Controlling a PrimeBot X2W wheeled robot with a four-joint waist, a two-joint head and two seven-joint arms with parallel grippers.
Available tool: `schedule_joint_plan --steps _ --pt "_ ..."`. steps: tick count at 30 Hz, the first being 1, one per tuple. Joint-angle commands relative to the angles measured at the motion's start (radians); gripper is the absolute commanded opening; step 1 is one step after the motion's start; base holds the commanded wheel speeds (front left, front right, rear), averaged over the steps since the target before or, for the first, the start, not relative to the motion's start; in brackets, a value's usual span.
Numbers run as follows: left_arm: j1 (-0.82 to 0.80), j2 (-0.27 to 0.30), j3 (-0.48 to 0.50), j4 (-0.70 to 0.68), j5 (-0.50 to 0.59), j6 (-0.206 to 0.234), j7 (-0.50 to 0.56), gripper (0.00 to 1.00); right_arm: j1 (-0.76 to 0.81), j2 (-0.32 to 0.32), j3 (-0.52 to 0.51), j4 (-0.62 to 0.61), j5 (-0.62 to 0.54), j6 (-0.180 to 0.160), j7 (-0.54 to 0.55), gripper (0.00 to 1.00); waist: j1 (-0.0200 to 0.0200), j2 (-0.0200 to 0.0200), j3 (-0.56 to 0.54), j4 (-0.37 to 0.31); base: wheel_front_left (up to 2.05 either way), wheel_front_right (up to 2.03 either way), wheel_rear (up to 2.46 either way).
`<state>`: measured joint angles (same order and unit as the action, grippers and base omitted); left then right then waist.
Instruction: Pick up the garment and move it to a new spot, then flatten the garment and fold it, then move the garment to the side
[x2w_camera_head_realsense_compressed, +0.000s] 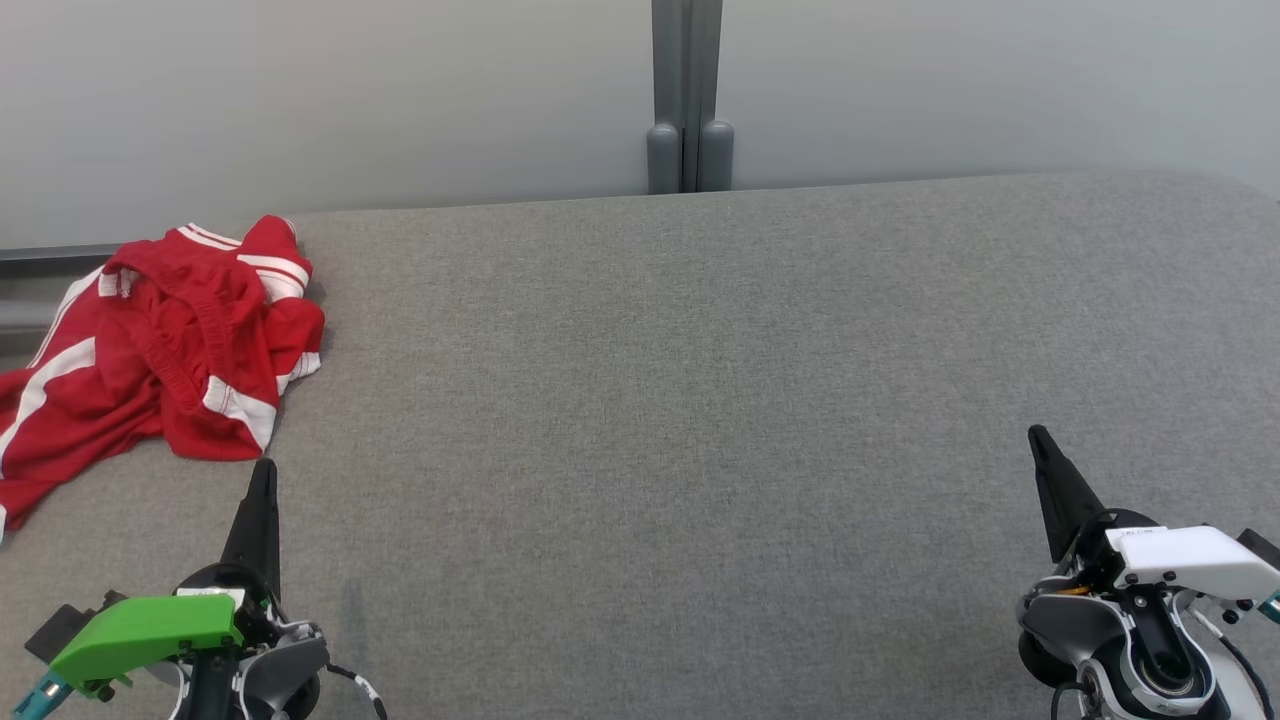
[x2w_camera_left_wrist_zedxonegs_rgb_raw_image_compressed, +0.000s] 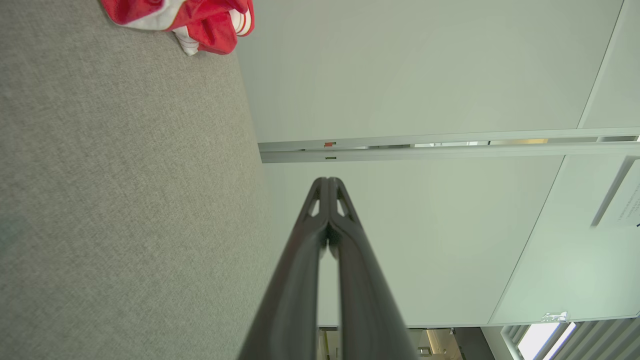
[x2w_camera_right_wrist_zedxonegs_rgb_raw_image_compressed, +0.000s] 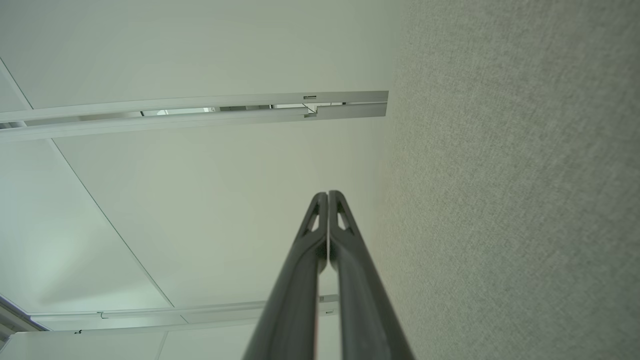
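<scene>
A crumpled heap of red cloth with white bands, taken to be the garment, lies near the far left corner of the grey fabric-covered worktop; whether it is one piece or several cannot be told. The left end effector, long dark fingers pressed together and holding nothing, sits just short of the heap's near edge. The right end effector, likewise clenched and empty, is well apart on the other side. The pick-up has not begun. The left fingers would probably do best to spread first, then come down on a raised fold rather than a flat patch. Lifting slowly should then show whether anything else is dragged along.
</scene>
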<state>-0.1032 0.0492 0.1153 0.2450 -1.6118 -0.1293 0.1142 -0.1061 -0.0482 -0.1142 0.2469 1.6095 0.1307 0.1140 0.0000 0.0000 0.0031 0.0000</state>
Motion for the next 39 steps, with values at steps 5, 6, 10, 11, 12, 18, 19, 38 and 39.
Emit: schedule_joint_plan --steps 5,6,10,11,12,18,19,38,39 --pt "-0.011 0.002 0.001 -0.002 -0.003 -0.005 0.002 0.0 -0.005 -0.004 -0.001 -0.005 0.007 0.0 0.003 0.0 0.0 0.0 0.0 0.0 0.0 0.0 0.0" --pt "-0.011 0.002 0.001 -0.002 -0.003 -0.005 0.002 0.0 -0.005 -0.004 -0.001 -0.005 0.007 0.0 0.003 0.0 0.0 0.0 0.0 0.0 0.0 0.0 0.0" --pt "-0.011 0.002 0.001 -0.002 -0.003 -0.005 0.002 0.0 -0.005 -0.004 -0.001 -0.005 0.007 0.0 0.003 0.0 0.0 0.0 0.0 0.0 0.0 0.0 0.0" --pt "-0.011 0.002 0.001 -0.002 -0.003 -0.005 0.002 0.0 -0.005 -0.004 -0.001 -0.005 0.007 0.0 0.003 0.0 0.0 0.0 0.0 0.0 0.0 0.0 0.0" --pt "-0.011 0.002 0.001 -0.002 -0.003 -0.005 0.002 0.0 -0.005 -0.004 -0.001 -0.005 0.007 0.0 0.003 0.0 0.0 0.0 0.0 0.0 0.0 0.0 0.0" --pt "-0.011 0.002 0.001 -0.002 -0.003 -0.004 0.002 0.0 -0.005 -0.004 -0.001 -0.005 0.007 0.0 0.003 0.0 0.0 0.0 0.0 0.0 0.0 0.0 0.0" --pt "-0.011 0.002 0.001 -0.002 -0.003 -0.004 0.002 0.0 -0.005 -0.004 -0.001 -0.005 0.007 0.0 0.003 0.0 0.0 0.0 0.0 0.0 0.0 0.0 0.0" --pt "0.002 -0.001 -0.001 0.005 0.0 -0.001 -0.001 1.0 0.002 0.001 0.0 0.005 -0.001 0.0 0.0 1.0 0.0 0.0 0.0 0.0 0.0 0.0 0.0" --pt "0.005 -0.002 -0.002 0.011 0.0 -0.001 -0.002 1.0 0.005 0.003 0.001 0.01 -0.001 0.0 -0.002 1.0 0.0 0.0 0.0 0.0 0.0 0.0 0.0"
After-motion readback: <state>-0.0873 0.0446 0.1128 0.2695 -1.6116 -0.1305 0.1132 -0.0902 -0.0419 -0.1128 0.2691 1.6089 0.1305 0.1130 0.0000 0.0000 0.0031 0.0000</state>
